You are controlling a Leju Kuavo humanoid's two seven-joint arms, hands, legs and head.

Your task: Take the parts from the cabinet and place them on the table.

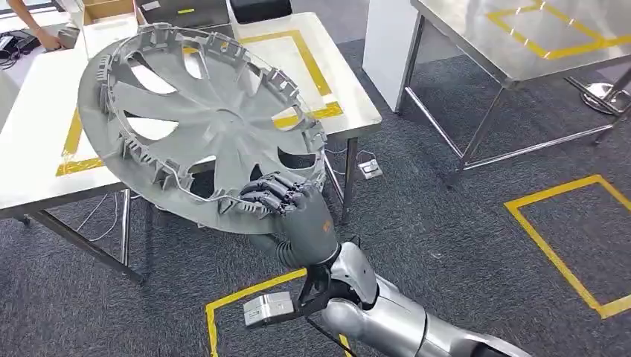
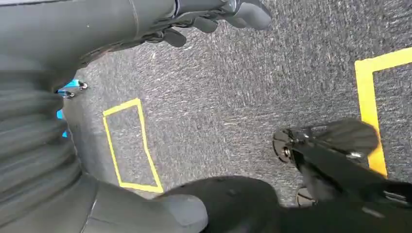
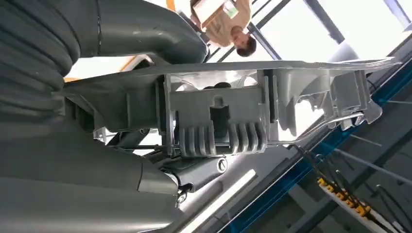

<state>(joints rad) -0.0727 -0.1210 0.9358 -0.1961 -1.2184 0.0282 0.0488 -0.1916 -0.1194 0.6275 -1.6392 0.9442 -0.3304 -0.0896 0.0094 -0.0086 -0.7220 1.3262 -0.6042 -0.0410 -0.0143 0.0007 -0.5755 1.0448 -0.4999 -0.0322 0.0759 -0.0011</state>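
**Big wheel cover held up over the counter**

The floor is dark grey carpet [image 1: 446, 223] with yellow tape [image 1: 558, 253] squares. A white counter [image 1: 37, 149] with yellow tape stands ahead, and a steel table [image 1: 506, 44] is to the right.

The wheel cover [image 1: 201, 119] is a big grey plastic disc with curved spokes, long holes and small clips round its rim. It is tilted in the air, over the near edge of the counter.

The right hand [image 1: 286, 204] reaches up, and its dark fingers [image 1: 264, 195] hold the low rim of the cover. The left hand [image 2: 214, 19] hangs over the carpet, holding nothing, fingers loosely apart.

I can read no writing.
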